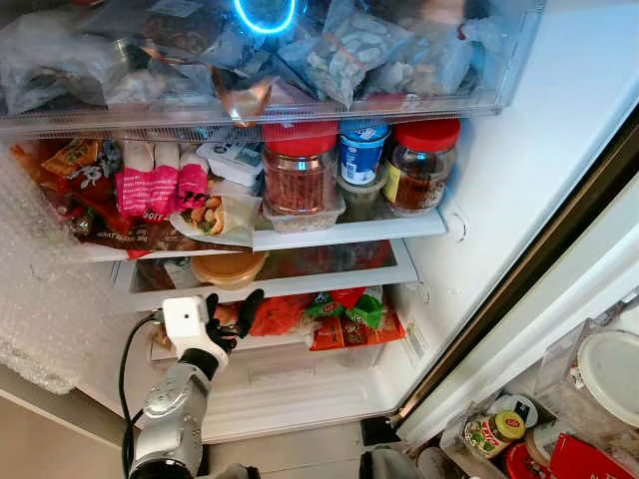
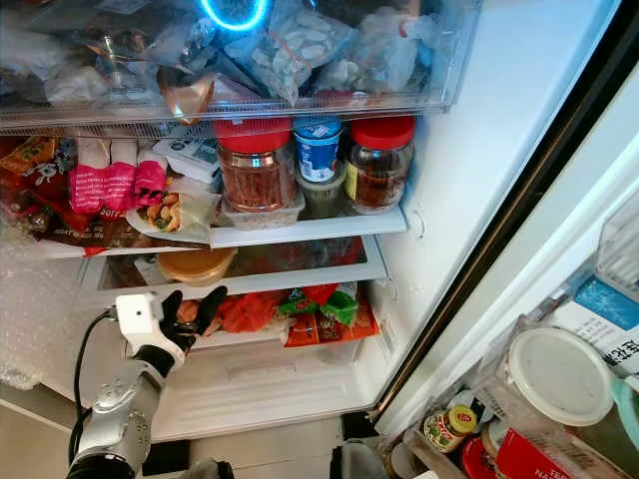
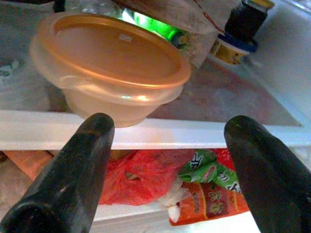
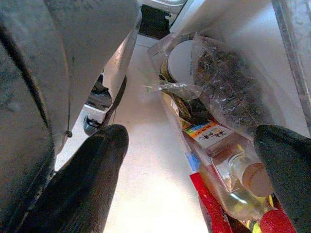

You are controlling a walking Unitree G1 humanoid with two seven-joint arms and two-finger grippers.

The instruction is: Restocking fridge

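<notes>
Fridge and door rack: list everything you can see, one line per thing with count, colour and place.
Red-lidded jars: two, clear with red lids, upper shelf.
Blue-lidded tub: one, blue and white, between the jars.
Pink packets: several, pink, upper shelf's left side.
Lidded bowl: one, translucent orange, glass shelf below.
Red bag: one, red, lowest compartment.
Green and red packets: a few, beside the red bag.
Frozen bags: several, clear, top drawer.
Door-rack items: several, mixed colours, door rack.
Left tool: one, black, open, before the lowest compartment.
Right tool: one, black, open, beside the door rack.
</notes>
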